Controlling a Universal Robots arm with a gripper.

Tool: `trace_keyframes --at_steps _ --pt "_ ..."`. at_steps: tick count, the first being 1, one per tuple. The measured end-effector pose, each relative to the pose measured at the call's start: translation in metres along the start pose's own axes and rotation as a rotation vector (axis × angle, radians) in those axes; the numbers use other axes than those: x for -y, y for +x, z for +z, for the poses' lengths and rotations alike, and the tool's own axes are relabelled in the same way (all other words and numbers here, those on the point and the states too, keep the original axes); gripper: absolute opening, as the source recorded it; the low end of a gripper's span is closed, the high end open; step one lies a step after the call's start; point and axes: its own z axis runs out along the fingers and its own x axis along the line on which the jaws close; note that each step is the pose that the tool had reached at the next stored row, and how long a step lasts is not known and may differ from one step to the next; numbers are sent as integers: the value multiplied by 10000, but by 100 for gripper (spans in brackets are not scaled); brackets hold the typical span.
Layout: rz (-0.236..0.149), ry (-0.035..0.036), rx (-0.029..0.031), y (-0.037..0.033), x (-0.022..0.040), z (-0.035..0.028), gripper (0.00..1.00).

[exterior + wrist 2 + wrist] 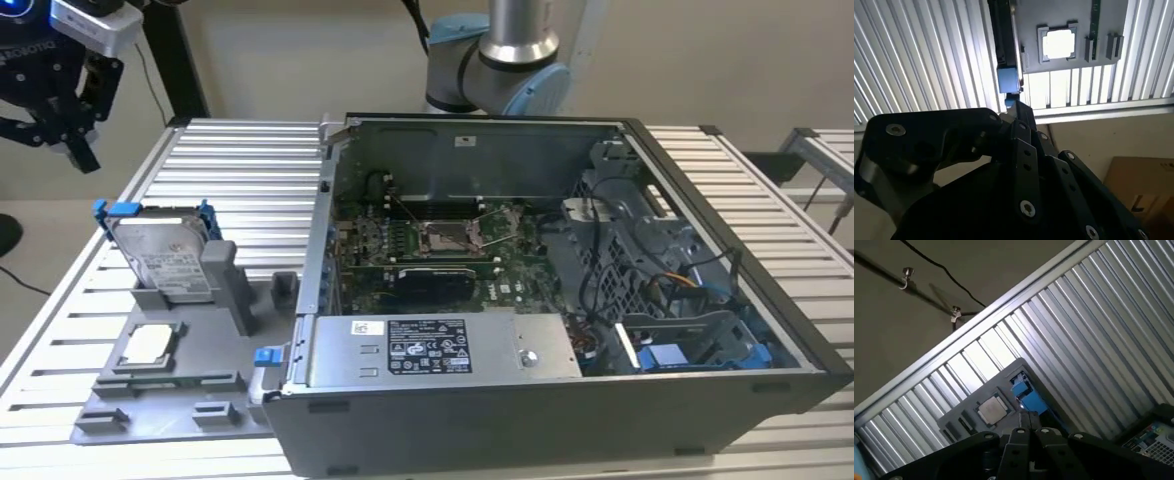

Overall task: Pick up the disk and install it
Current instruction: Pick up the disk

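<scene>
The disk (167, 258), silver-grey with a white label in a blue carrier frame, stands tilted in a grey holder on the table at the exterior view's left. Both wrist views catch it edge-on, with its blue end (1008, 80) (1026, 394) nearest the fingers. My black gripper (74, 150) hangs in the air above and beyond the disk, at the exterior view's upper left, apart from it. The fingers (1015, 111) (1030, 429) lie together with nothing between them.
An open computer case (561, 300) fills the table's middle and right, with a grey power-supply box (434, 345) at its front. A small square chip (147, 345) (1059, 44) (991, 409) sits on the grey fixture (174, 395) in front of the disk. The table edge (1104, 107) is close.
</scene>
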Motion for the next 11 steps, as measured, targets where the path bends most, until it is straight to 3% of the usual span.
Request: trace_keyframes --at_steps 11 --pt "-1993 -9 -88 0 0 3 0"
